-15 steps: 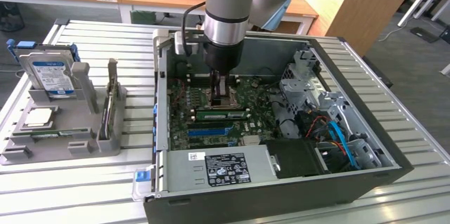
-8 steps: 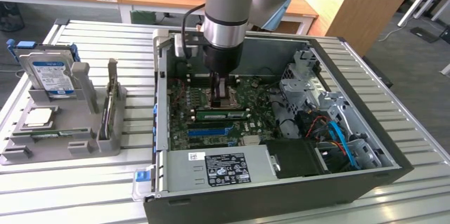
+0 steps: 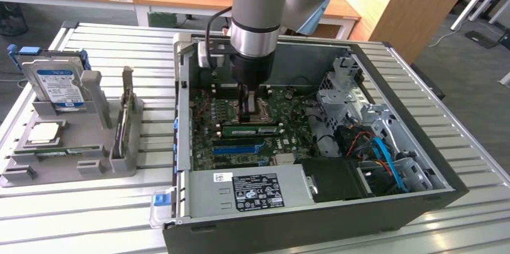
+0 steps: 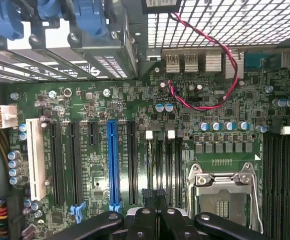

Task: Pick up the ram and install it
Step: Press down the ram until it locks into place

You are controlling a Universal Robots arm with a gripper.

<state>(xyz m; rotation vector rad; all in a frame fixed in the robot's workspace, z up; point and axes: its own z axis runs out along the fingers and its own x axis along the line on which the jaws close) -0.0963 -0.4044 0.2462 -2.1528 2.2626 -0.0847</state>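
My gripper [image 3: 249,112] is down inside the open PC case [image 3: 414,146], fingers shut with nothing visible between them. The ram [image 3: 251,128], a long narrow green stick with dark chips, stands on edge in a slot of the motherboard [image 3: 239,146], right below the fingertips. I cannot tell whether they touch it. In the wrist view the shut gripper [image 4: 157,196] sits over the narrow memory slots [image 4: 171,165], beside the open CPU socket [image 4: 222,195].
A grey holder [image 3: 16,176] stands on the slatted table at the exterior view's left, with a blue-labelled hard drive [image 3: 57,83], a square silver CPU [image 3: 44,133] and a thin green strip [image 3: 52,152]. The power supply [image 3: 251,191] and cables [image 3: 383,152] crowd the case's near side.
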